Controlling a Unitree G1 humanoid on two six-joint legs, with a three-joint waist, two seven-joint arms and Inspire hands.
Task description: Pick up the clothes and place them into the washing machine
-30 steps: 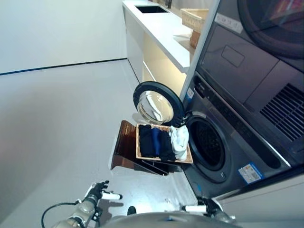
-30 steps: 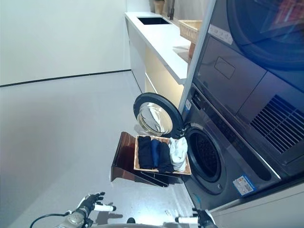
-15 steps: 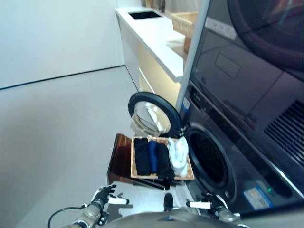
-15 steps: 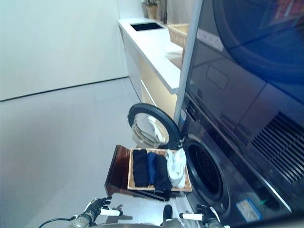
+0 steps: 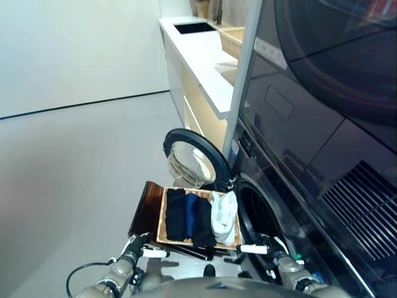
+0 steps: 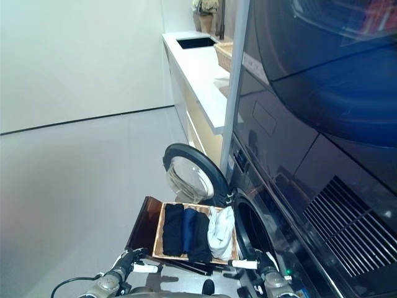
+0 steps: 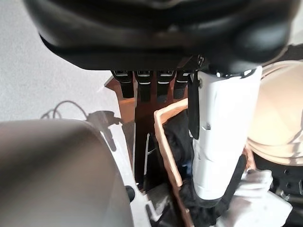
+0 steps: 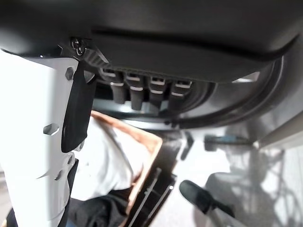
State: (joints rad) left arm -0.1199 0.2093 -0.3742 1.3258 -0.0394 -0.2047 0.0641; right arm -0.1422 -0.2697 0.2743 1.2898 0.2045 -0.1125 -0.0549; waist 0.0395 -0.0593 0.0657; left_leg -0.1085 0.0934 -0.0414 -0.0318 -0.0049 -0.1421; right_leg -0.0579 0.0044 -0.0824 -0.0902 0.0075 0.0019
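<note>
A wicker basket [image 5: 163,211] stands on a dark brown stand [image 5: 144,208] in front of the washing machine's drum opening [image 5: 254,217]. It holds dark folded clothes [image 5: 185,217] and a white garment [image 5: 224,216] at the end nearest the drum. The round door [image 5: 189,162] is swung open behind the basket. My left hand [image 5: 132,249] hangs low, short of the stand, open and holding nothing. On the other side my right hand [image 5: 270,248] is open and empty too, just before the drum opening. The right wrist view shows the white garment [image 8: 111,161] and basket rim [image 8: 147,158] past the fingers.
A dryer [image 5: 335,81] is stacked above the washing machine. A white counter [image 5: 201,49] with a sink [image 5: 193,27] and a wicker tray [image 5: 231,37] runs along the wall beyond. Grey floor [image 5: 68,167] stretches to the left.
The whole picture has shifted as the camera moved nearer the machine. Both hands now sit closer to the basket and drum; nothing was taken hold of.
</note>
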